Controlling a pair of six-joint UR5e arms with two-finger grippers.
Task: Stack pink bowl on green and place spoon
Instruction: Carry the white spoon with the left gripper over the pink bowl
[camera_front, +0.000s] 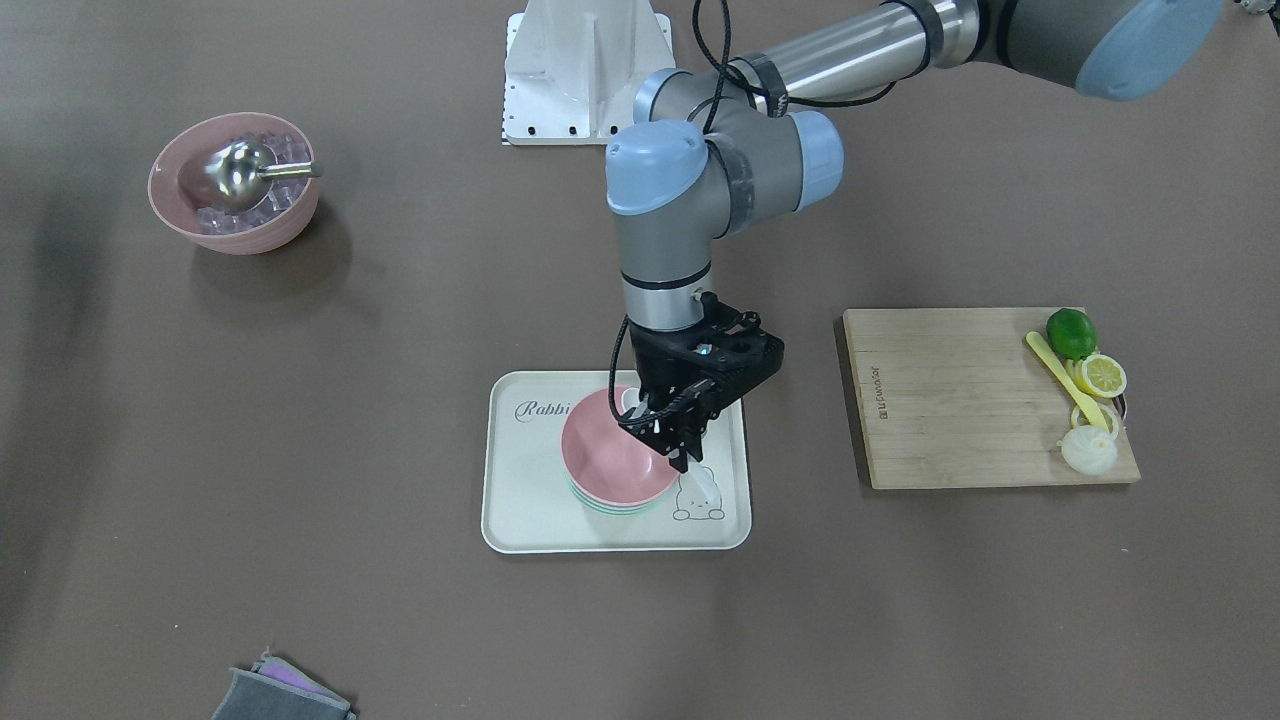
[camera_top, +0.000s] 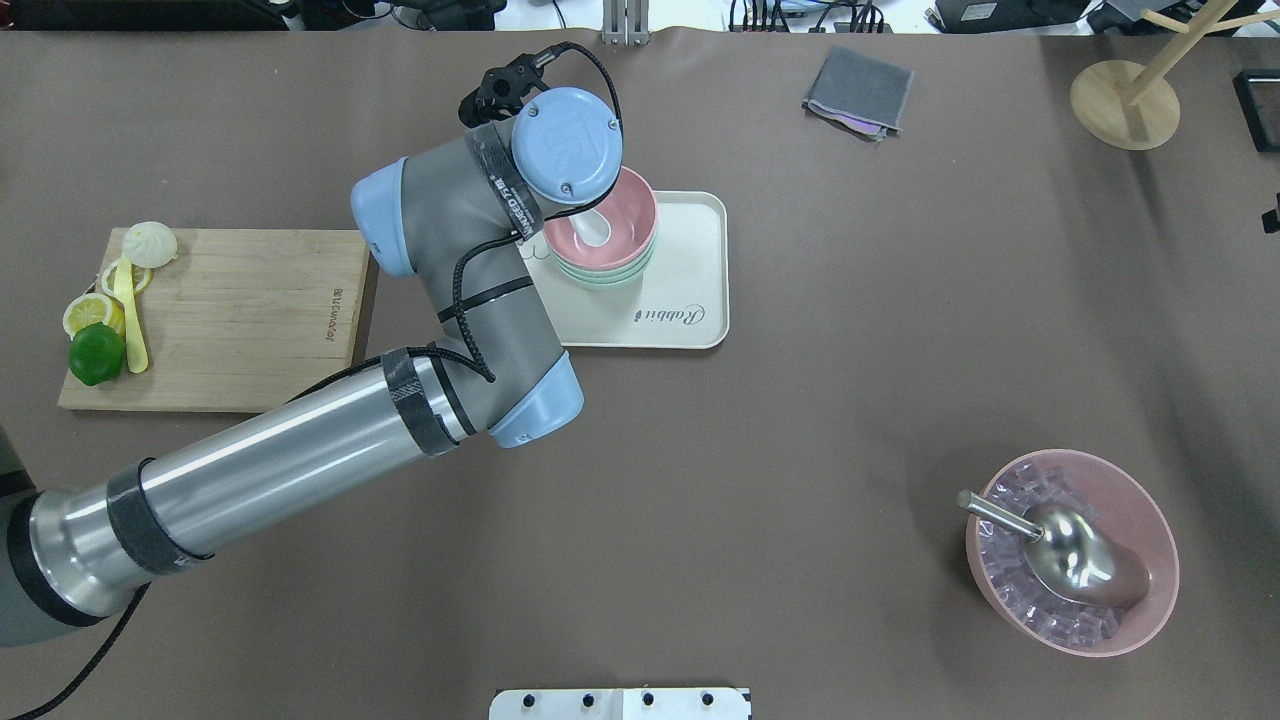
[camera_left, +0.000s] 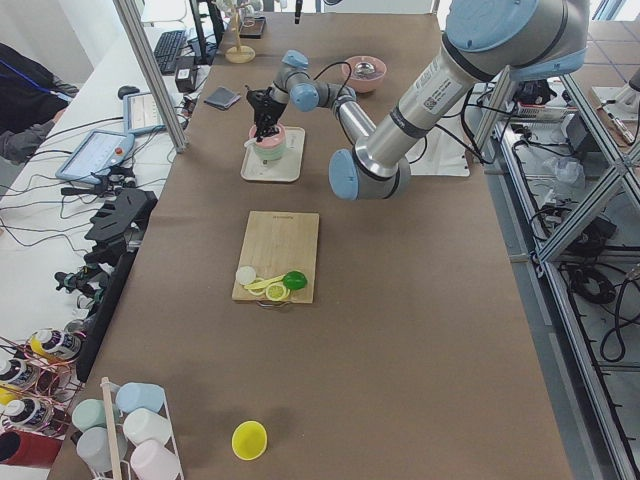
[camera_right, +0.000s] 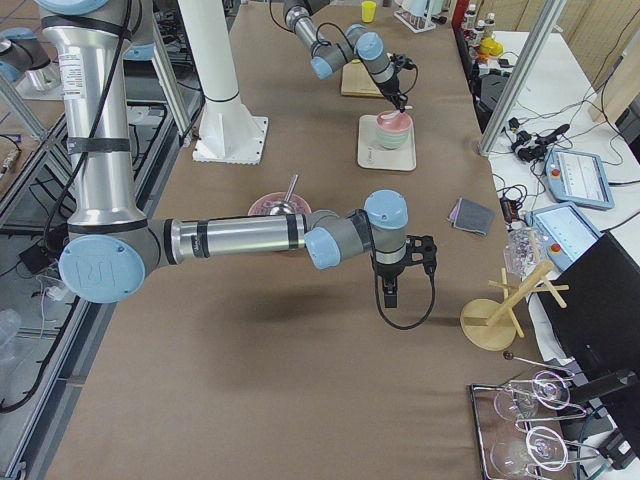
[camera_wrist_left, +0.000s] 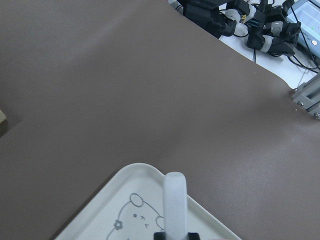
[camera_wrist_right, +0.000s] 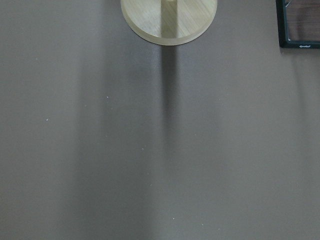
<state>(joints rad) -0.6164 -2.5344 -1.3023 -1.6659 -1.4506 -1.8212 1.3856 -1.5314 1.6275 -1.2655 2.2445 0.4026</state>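
A pink bowl (camera_front: 605, 460) sits nested on a green bowl (camera_front: 612, 507) on a cream tray (camera_front: 520, 500). The stack also shows in the overhead view (camera_top: 632, 218). My left gripper (camera_front: 672, 432) is over the right rim of the pink bowl, shut on a white spoon (camera_wrist_left: 175, 199). The spoon's scoop end lies inside the pink bowl (camera_top: 590, 228), and its handle points out over the tray's bear drawing (camera_front: 705, 487). My right gripper (camera_right: 388, 292) shows in the exterior right view, above bare table far from the tray. I cannot tell if it is open or shut.
A wooden cutting board (camera_front: 950, 400) holds a lime, lemon slices, a yellow spoon (camera_front: 1065, 378) and a white onion. A larger pink bowl of ice with a metal scoop (camera_front: 235, 180) stands apart. A grey cloth (camera_front: 280, 695) and a wooden stand (camera_top: 1125, 100) sit at the far edge.
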